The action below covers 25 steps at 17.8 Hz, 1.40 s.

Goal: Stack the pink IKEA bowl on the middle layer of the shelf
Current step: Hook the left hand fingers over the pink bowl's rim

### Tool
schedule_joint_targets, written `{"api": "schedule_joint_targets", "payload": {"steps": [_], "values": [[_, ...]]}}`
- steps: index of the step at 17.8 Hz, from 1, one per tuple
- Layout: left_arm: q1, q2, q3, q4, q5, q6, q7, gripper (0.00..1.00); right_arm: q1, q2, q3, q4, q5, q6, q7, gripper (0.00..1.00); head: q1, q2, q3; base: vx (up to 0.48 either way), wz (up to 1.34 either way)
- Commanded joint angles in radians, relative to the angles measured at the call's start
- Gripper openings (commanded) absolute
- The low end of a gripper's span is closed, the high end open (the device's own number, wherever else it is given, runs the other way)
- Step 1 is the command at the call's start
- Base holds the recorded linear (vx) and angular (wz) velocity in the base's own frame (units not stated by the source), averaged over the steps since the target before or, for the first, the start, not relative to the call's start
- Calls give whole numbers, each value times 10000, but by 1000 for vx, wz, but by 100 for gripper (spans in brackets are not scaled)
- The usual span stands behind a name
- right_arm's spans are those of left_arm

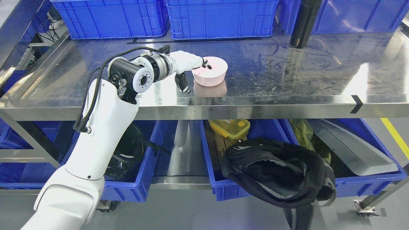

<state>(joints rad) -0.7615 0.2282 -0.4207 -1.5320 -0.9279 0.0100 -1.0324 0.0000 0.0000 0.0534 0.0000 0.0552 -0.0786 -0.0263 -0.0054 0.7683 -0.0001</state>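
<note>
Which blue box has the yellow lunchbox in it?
The middle blue bin under the steel shelf: the yellow lunchbox sits inside it, behind the black backpack.

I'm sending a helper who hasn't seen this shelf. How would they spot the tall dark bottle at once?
Start at the shiny steel shelf surface and follow it back to the row of blue plastic crates. The tall black cylindrical bottle stands upright at the right, far from the round pink bowl; it is the only dark, upright thing there.
</note>
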Motion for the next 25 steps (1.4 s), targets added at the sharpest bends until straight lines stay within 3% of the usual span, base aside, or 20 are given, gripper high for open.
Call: {"api": "schedule_joint_targets", "payload": {"steps": [1,17,25], "values": [[-529,-563,-456,808,-247,23,-30,77,230,-175,3,-175,0,-42,2,100,0,0,0,0,0],[-760,-855,-487,2020,-523,8,-199,66,230,-175,3,-175,0,-42,2,100,0,0,0,0,0],[-1005,-1192,-334,2925,-523,-283,-122,48,230,-175,3,-175,0,-42,2,100,0,0,0,0,0]]}}
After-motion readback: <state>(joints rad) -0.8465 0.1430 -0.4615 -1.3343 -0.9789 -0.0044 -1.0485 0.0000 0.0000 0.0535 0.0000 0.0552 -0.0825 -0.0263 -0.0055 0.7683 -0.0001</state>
